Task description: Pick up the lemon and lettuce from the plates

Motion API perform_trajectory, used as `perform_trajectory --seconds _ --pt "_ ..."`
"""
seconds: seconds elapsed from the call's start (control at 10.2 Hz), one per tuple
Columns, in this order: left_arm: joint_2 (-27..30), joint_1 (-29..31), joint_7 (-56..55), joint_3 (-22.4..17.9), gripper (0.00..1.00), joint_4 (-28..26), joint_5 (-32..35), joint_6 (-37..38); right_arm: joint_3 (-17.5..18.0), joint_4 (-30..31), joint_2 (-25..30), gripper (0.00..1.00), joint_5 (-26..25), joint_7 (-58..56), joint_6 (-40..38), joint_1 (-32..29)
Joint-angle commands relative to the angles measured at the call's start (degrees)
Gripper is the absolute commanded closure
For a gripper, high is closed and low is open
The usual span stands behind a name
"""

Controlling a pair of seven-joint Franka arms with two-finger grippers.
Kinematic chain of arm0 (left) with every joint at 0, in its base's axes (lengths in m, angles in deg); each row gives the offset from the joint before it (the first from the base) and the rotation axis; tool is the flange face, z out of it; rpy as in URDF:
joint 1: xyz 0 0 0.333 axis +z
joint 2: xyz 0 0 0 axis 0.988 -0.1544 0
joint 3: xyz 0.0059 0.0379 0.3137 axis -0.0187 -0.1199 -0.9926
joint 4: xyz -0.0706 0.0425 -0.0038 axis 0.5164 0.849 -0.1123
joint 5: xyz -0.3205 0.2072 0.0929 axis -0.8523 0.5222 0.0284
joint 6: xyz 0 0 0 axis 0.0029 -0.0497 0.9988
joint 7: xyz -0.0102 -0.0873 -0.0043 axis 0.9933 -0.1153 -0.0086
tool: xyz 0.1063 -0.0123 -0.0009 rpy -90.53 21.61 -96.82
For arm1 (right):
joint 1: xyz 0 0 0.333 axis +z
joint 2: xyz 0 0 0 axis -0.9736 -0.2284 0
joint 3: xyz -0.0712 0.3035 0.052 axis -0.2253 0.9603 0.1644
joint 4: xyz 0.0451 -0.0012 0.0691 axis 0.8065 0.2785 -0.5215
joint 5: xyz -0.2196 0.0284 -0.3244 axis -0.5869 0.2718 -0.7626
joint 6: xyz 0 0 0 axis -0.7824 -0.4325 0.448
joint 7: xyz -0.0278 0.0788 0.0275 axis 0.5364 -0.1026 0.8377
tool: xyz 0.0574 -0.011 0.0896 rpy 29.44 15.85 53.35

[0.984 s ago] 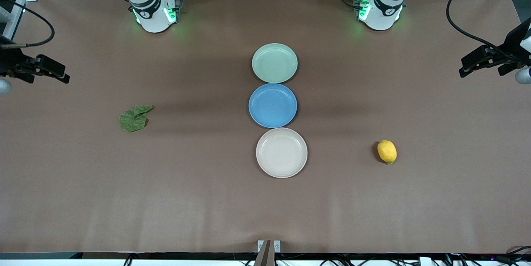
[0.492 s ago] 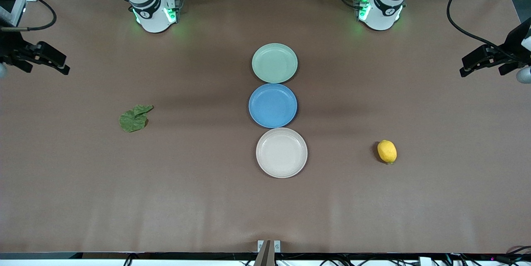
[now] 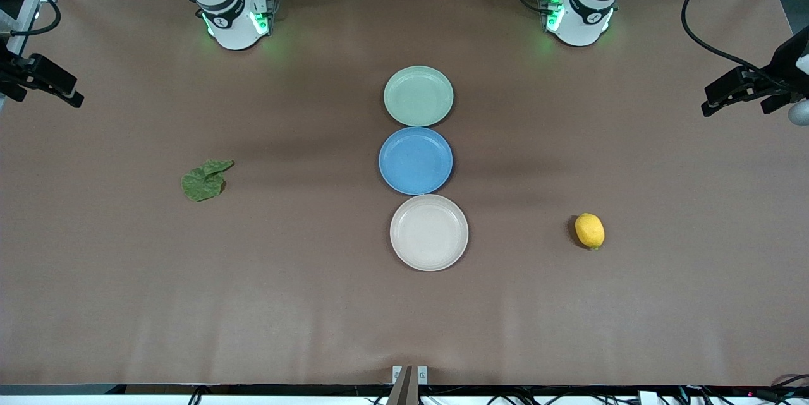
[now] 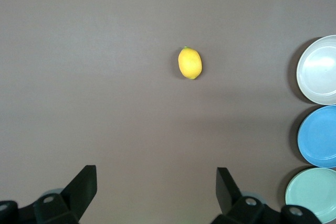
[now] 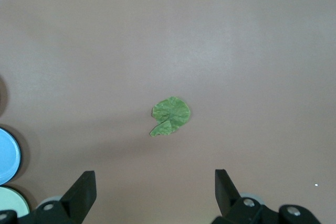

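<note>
Since a second ago only the right gripper (image 3: 44, 79) has shifted, drawing outward and toward the arms' bases at its end of the table; plates, leaf and fruit lie unchanged. From the front, a brown table (image 3: 316, 304) carries three plates in a row: mint plate (image 3: 418, 95), blue plate (image 3: 415, 160) and cream plate (image 3: 429, 232), all empty. One lettuce (image 3: 203, 181) lies on the bare table toward the right arm's end, well apart from that gripper. One lemon (image 3: 589, 230) lies toward the left arm's end, well apart from the left gripper (image 3: 736, 92). Racks and cables edge the room above.

Left wrist view: fingers (image 4: 81, 187) spread wide, empty, high over the brown surface, lemon (image 4: 189, 62) ahead.

Right wrist view: fingers (image 5: 84, 191) likewise wide and empty, lettuce (image 5: 170, 115) ahead.
</note>
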Motion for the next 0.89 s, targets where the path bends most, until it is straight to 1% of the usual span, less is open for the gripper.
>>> perform_trajectory --seconds 0.0,0.1,0.3,0.39,0.79 --pt "1.70 0.56 0.99 0.36 0.00 -0.61 -0.02 0.19 2.19 -0.47 1.12 0.00 -2.38 0.37 -1.11 -1.67" --pt "1.70 0.56 1.07 0.27 0.00 -0.61 -0.02 0.19 2.37 -1.69 0.95 0.00 -2.38 0.02 -1.29 -1.93" --pt "1.53 0.56 1.34 0.27 0.00 -0.17 0.15 0.19 2.37 -2.85 0.42 0.00 -2.29 -6.45 -1.03 -3.25" --pt "1.09 0.56 2.12 0.18 0.00 0.27 0.33 0.10 2.37 -2.93 0.33 0.00 -2.12 -7.62 -0.85 -3.60" --pt "1.00 0.56 3.10 0.18 0.00 0.27 -0.20 0.10 2.19 -2.76 -0.20 0.00 -2.03 -6.84 -0.58 -2.99"
